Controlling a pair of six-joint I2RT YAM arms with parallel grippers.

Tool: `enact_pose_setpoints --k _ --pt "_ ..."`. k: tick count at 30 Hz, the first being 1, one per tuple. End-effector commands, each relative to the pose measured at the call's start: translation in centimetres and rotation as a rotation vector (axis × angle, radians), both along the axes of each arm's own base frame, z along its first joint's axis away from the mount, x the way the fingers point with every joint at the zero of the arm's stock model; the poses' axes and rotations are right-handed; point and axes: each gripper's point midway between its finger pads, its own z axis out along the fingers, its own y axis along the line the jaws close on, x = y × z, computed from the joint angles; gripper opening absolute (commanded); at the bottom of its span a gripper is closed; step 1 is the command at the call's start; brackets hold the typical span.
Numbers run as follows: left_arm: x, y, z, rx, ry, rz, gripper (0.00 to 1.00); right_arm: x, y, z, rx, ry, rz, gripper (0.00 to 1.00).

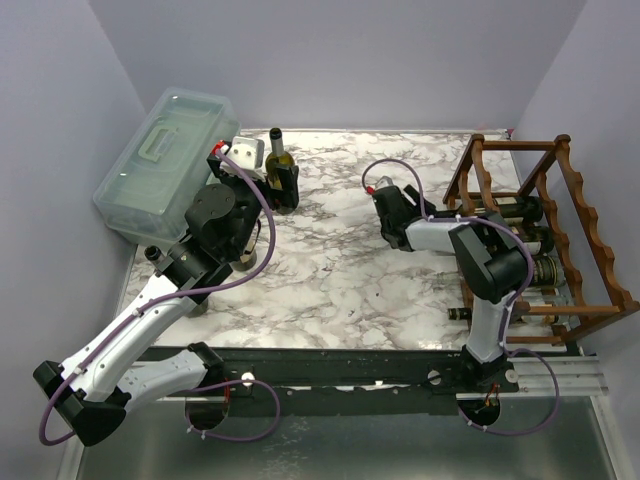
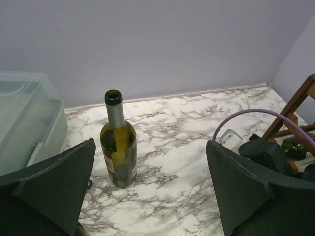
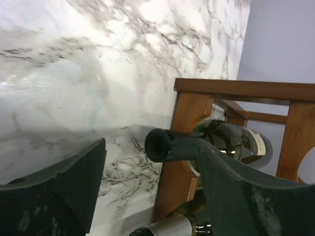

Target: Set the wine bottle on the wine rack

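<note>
Left wrist view: plastic box cut by left edge; only a corner of wine rack at right edge. Wine bottle label unreadable. Top view: its lower half hidden behind left arm. Right wrist view: racked bottle neck partly behind right tool finger; lower bottle cut by bottom edge.

Open marble table between the arms gives a wide free lane from the wine bottle toward the wine rack. Plastic box crowds the bottle on one side, and the back wall is close behind. Left gripper fingers are spread; the bottle stands ahead of the gap, nearer the box-side finger, with room on the other side. Right arm sits across the rack's table-facing end. Lying bottles fill rack slots, necks poking out. One neck lies between the spread right gripper fingers, with a rack post just behind.
</note>
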Motion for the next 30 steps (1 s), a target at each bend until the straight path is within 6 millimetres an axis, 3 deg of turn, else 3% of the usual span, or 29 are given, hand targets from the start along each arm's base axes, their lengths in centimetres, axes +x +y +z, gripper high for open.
enact_pose_setpoints --k 1,7,13,17,22,25,30 --pt "-0.2 0.0 0.5 -0.008 -0.004 -0.008 0.96 -0.1 2.9 0.8 0.098 0.013 0.074 0.79" --pt "-0.3 0.1 0.6 -0.011 -0.009 -0.008 0.96 -0.9 6.3 3.0 0.244 -0.015 0.134 0.83" --pt "-0.7 -0.2 1.0 -0.025 -0.018 -0.034 0.95 -1.9 12.0 6.0 0.655 -0.05 0.238 0.83" --pt "-0.3 0.7 1.0 -0.005 -0.015 0.019 0.95 -2.6 17.7 10.3 1.019 -0.088 0.387 0.83" --pt "-1.1 1.4 1.8 -0.039 -0.064 0.022 0.95 -2.9 22.7 16.5 1.379 -0.164 0.532 0.84" --pt "-1.2 1.8 2.2 -0.034 -0.062 0.037 0.95 -2.5 24.9 19.6 1.51 -0.203 0.621 0.84" --pt "-1.1 2.4 1.8 -0.041 -0.07 0.058 0.95 -0.5 27.0 21.6 1.662 -0.243 0.612 0.83"
